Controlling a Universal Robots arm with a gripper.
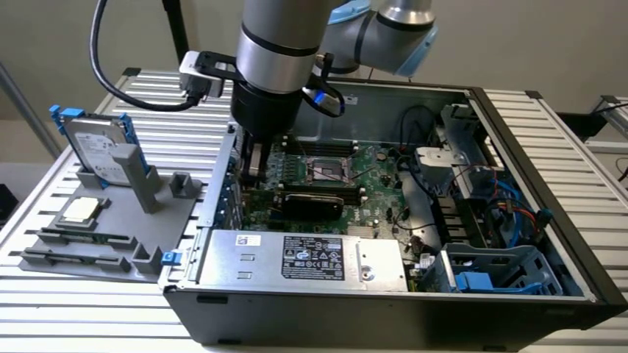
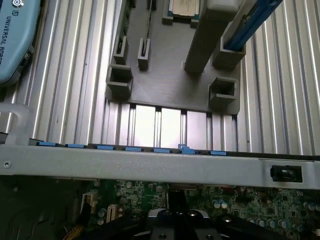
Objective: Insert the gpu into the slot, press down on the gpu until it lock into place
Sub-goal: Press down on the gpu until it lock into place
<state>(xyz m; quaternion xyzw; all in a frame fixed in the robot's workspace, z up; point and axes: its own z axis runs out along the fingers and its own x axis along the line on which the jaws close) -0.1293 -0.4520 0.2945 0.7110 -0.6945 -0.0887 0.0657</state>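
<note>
The gripper (image 1: 263,151), its fingers pressed together on nothing, is hanging inside the open computer case (image 1: 549,220) over the green motherboard (image 1: 378,187). The gpu (image 1: 309,202) is standing on edge on that board just toward five o'clock of the tool, long axis running three to nine in the exterior view.

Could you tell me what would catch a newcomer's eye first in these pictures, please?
The big silver robot arm reaches down into the open computer case, its gripper low over the green motherboard beside the black gpu. On the exterior view's left, a grey holder tray on the slatted table carries a silver hard drive with blue rails, standing upright.
</note>
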